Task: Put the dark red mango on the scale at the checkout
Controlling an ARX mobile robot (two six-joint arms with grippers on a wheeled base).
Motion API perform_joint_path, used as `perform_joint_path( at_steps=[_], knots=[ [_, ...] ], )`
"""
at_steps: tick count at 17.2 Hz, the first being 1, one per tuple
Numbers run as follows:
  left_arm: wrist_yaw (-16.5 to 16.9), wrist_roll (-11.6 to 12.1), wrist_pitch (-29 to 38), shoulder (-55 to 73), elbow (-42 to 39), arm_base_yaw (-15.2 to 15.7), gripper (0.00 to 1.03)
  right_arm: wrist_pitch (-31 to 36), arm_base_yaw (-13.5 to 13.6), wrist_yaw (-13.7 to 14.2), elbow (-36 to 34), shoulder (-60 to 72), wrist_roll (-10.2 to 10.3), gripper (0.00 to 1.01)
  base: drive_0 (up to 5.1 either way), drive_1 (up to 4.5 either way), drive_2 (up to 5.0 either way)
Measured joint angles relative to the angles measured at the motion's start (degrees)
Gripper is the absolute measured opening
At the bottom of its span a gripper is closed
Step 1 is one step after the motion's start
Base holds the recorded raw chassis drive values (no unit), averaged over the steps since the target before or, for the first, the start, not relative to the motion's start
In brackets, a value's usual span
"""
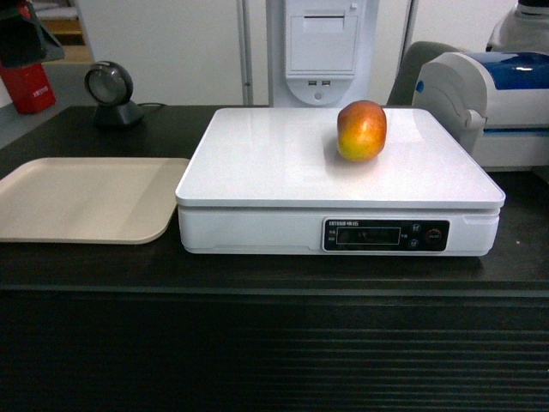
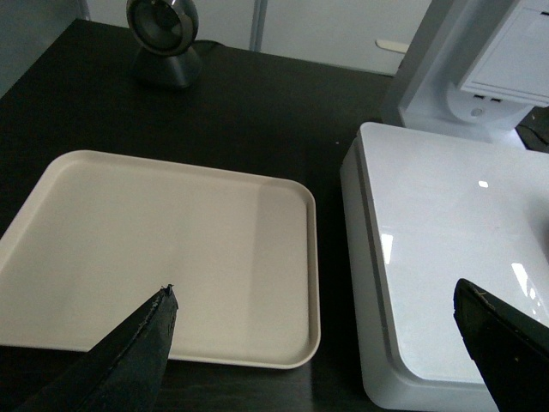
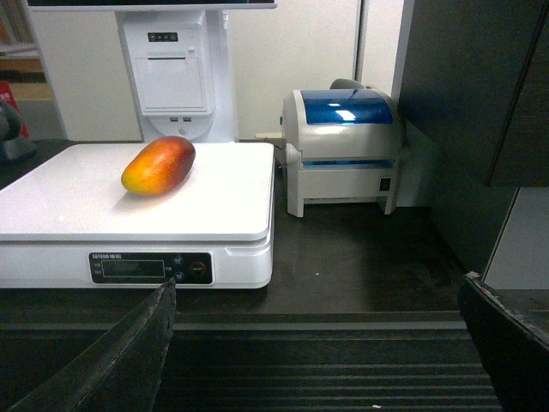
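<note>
Mango lies on scale; only wrist views show both fingers spread wide, empty.

I see smooth oval red-to-yellow mango lying on its side, rear right of flat white square scale; scale sits on black ribbed-front checkout counter.

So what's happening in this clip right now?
Nothing is being held at this moment. The mango lies on the scale on the checkout, toward the platform's back right in the head view. Both grippers are open and clear of it: the left gripper hangs over the gap between the beige tray and the scale, and the right gripper sits back at the counter's front edge, facing the scale and the printer.
</note>
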Motion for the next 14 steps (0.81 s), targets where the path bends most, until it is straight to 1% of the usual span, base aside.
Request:
perform_joint_path(
  at_steps=[1, 3, 4, 6, 7, 8, 9, 10, 11, 12, 13, 14],
  knots=[
    [-1.1, -1.1, 0.2, -2.7, -2.1, -0.2, 0.98, 0.0, 0.0, 0.0, 0.0, 0.0, 0.0, 0.98, 0.0, 0.00, 0.0],
    [-1.7, -1.5, 0.2, -4.1, -3.1, -0.5, 0.98, 0.0, 0.0, 0.0, 0.0, 0.0, 0.0, 0.98, 0.0, 0.00, 0.0],
    [-2.9, -1.7, 0.3, -5.9, -4.6, -0.9, 0.98, 0.0, 0.0, 0.0, 0.0, 0.0, 0.0, 0.98, 0.0, 0.00, 0.0],
    [-8.7, -1.5, 0.2, -12.3, -10.5, -3.7, 0.98, 0.0, 0.0, 0.0, 0.0, 0.0, 0.0, 0.98, 0.0, 0.00, 0.0],
    [-10.3, -1.4, -0.4, -15.1, -13.1, -5.0, 0.98, 0.0, 0.0, 0.0, 0.0, 0.0, 0.0, 0.98, 0.0, 0.00, 0.0],
    [-10.9, -1.5, -1.2, -17.7, -15.3, -6.1, 0.98, 0.0, 0.0, 0.0, 0.0, 0.0, 0.0, 0.98, 0.0, 0.00, 0.0],
    [-12.8, -1.5, -2.2, -20.5, -17.6, -7.7, 0.98, 0.0, 0.0, 0.0, 0.0, 0.0, 0.0, 0.98, 0.0, 0.00, 0.0],
    [-14.0, -1.6, -2.9, -22.9, -19.5, -9.0, 0.98, 0.0, 0.0, 0.0, 0.0, 0.0, 0.0, 0.98, 0.0, 0.00, 0.0],
    [-16.0, -2.1, -4.2, -25.6, -21.2, -10.3, 0.98, 0.0, 0.0, 0.0, 0.0, 0.0, 0.0, 0.98, 0.0, 0.00, 0.0],
    [-17.1, -3.1, -5.0, -28.0, -22.5, -11.2, 0.98, 0.0, 0.0, 0.0, 0.0, 0.0, 0.0, 0.98, 0.0, 0.00, 0.0],
    [-19.2, -4.3, -6.2, -30.6, -23.8, -12.2, 0.98, 0.0, 0.0, 0.0, 0.0, 0.0, 0.0, 0.98, 0.0, 0.00, 0.0],
    [-20.7, -4.7, -6.8, -32.6, -24.8, -13.5, 0.98, 0.0, 0.0, 0.0, 0.0, 0.0, 0.0, 0.98, 0.0, 0.00, 0.0]
  ],
)
